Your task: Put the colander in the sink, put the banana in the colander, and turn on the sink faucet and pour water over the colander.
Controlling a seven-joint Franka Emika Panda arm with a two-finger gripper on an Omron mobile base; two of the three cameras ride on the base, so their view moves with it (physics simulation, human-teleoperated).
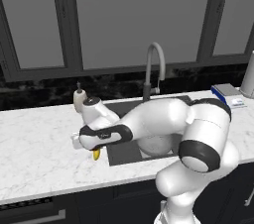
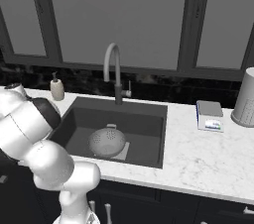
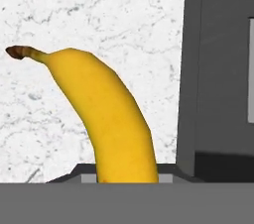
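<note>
- Held above the white marbled table (image 1: pixel 39 143), just left of the sink (image 2: pixel 149 119): banana (image 3: pixel 111 119), smooth, yellow, curved, with a dark stem tip; its lower end sits between the gripper (image 1: pixel 94 152) tips, which are clamped on it.
- Sink: rectangular dark grey recessed basin with a lighter square at its bottom.
- Colander (image 2: pixel 107 141): round silver-grey metal bowl dotted with small holes, resting in the sink.
- Sink faucet (image 2: pixel 115 69): tall grey gooseneck with an arched spout, behind the basin.
- Soap dispenser (image 2: pixel 57 88): short, beige, at the sink's back left corner.
- Arm: white, elbow bent over the sink, forearm stretched left, hand pointing down at the table.
</note>
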